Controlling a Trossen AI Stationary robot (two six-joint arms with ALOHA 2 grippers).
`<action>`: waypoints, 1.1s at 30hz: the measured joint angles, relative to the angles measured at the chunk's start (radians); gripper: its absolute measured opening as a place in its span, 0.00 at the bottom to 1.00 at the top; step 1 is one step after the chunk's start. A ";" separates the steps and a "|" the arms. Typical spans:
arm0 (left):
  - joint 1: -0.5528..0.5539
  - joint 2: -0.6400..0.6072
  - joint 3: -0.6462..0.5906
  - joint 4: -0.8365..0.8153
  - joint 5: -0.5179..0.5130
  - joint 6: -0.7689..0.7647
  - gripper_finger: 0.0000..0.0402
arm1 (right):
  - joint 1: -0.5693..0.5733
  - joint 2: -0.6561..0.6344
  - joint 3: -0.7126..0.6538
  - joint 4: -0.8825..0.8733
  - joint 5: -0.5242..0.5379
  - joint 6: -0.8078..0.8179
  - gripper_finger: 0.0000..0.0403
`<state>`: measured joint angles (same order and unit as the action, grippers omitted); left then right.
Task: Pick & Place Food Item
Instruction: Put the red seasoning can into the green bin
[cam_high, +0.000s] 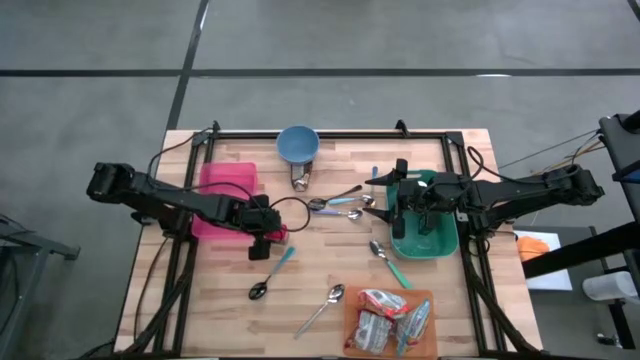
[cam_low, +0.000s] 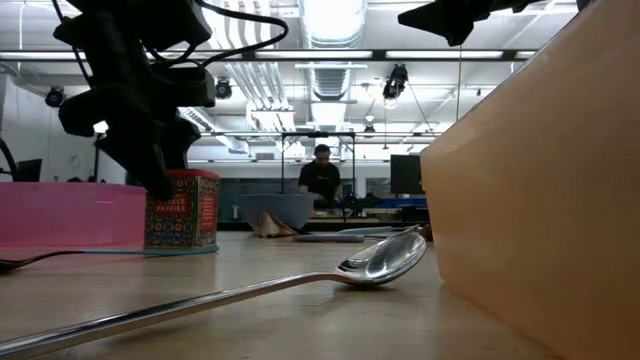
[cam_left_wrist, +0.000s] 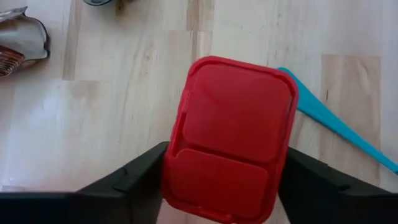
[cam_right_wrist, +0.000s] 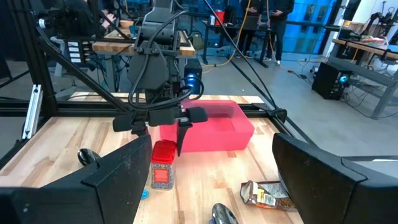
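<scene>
Red-lidded jar (cam_left_wrist: 230, 137) stands beside pink bin's (cam_high: 228, 182) edge, between left gripper's (cam_high: 262, 235) open fingers (cam_left_wrist: 130, 180).

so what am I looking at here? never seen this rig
It is a robot with two dark arms at a wooden table, each ending in a two-finger gripper. One camera looks straight down, one sits at table height, and one rides on each wrist, looking past that arm's own fingers.

On the table are a pink bin, a green bin, a blue bowl, several spoons, and an orange tray of snack packets.

The left gripper is open, straddling a red tin that stands on the table. The right gripper is open and empty above the green bin.
</scene>
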<state>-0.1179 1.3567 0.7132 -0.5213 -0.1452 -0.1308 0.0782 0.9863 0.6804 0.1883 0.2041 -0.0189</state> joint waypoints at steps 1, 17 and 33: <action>0.000 0.000 0.000 0.000 0.000 0.000 0.62 | 0.000 0.000 0.000 0.000 0.000 0.000 0.82; 0.003 0.000 0.000 0.009 0.008 -0.006 0.55 | 0.000 0.000 0.000 0.000 0.000 0.000 0.82; 0.003 0.000 0.004 0.061 0.007 -0.007 0.52 | 0.000 0.000 0.000 0.000 0.000 0.000 0.82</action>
<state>-0.1150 1.3567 0.7171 -0.4603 -0.1379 -0.1375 0.0780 0.9863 0.6804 0.1883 0.2040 -0.0190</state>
